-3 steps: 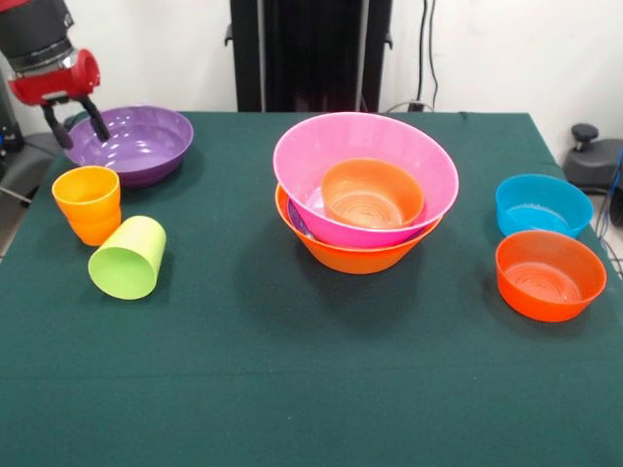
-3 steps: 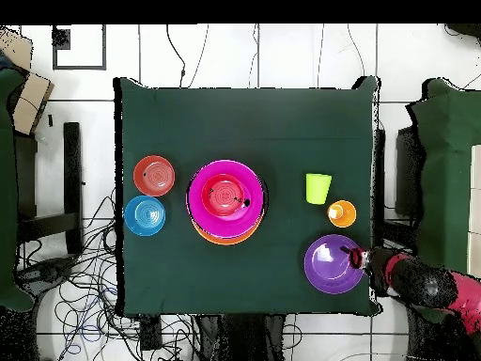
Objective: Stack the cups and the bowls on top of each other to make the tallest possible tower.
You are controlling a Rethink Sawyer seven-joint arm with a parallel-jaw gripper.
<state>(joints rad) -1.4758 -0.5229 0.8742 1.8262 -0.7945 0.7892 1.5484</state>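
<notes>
From the front, the step in hand is judged to be the fetching of the purple bowl (image 1: 130, 144) for the tower (image 1: 365, 190); the gripper (image 1: 77, 123) is seen parted, one finger outside the bowl's rim and one over its inside edge, nothing yet clamped; closing on that rim and lifting would be called for next. The tower stands mid-counter, a red-orange bowl (image 1: 372, 194) nested in the pink; the orange cup (image 1: 88, 202) is upright, the green cup (image 1: 128, 257) tipped over. From overhead, the gripper (image 2: 356, 258) is placed at the purple bowl's (image 2: 331, 265) edge; the blue bowl (image 2: 144, 215) and another red-orange bowl (image 2: 153, 175) lie beyond the tower (image 2: 224, 201) on the counter (image 2: 244, 113).
</notes>
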